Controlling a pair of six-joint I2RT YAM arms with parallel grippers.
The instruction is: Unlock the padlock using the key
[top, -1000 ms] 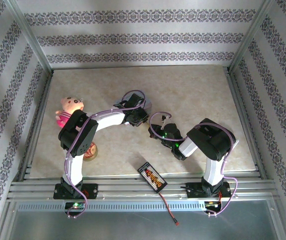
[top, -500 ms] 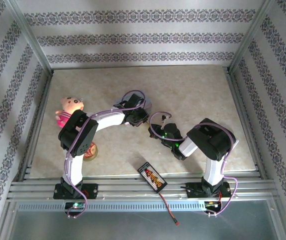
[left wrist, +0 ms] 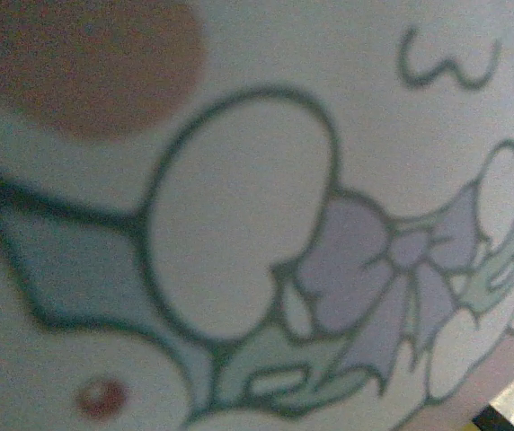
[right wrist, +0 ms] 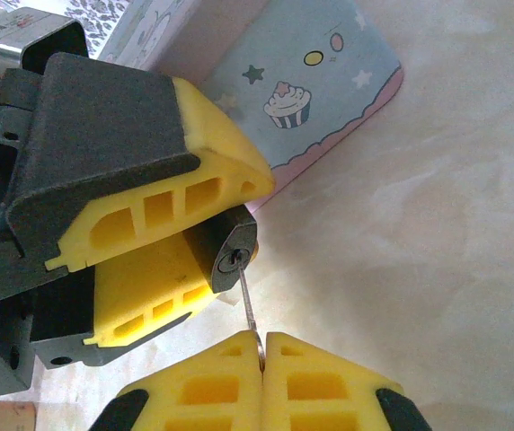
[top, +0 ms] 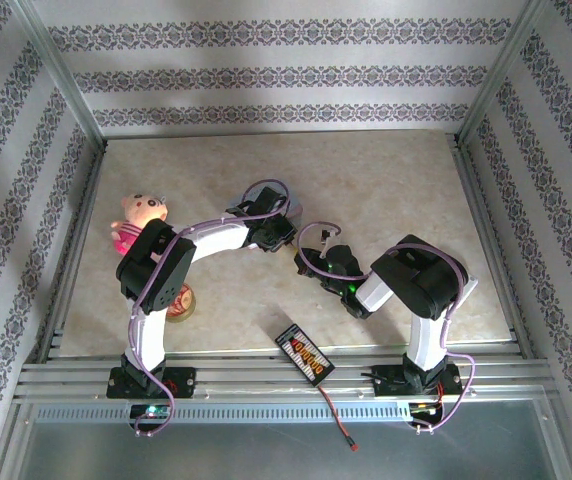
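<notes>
Padlock [right wrist: 217,254] pinched in your left end effector [right wrist: 229,242], keyhole [right wrist: 234,261] facing your right end effector [right wrist: 262,347] | key [right wrist: 249,303] shaft runs straight between them, seemingly seated in the keyhole | right one pressed together on the key's head

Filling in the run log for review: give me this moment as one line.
left gripper: clamps padlock | right gripper: shut on key | key: tip in keyhole | lock state: cannot tell

Nothing legible; the orange label [top: 306,355] on the black device [top: 288,339] blurs out.
</notes>
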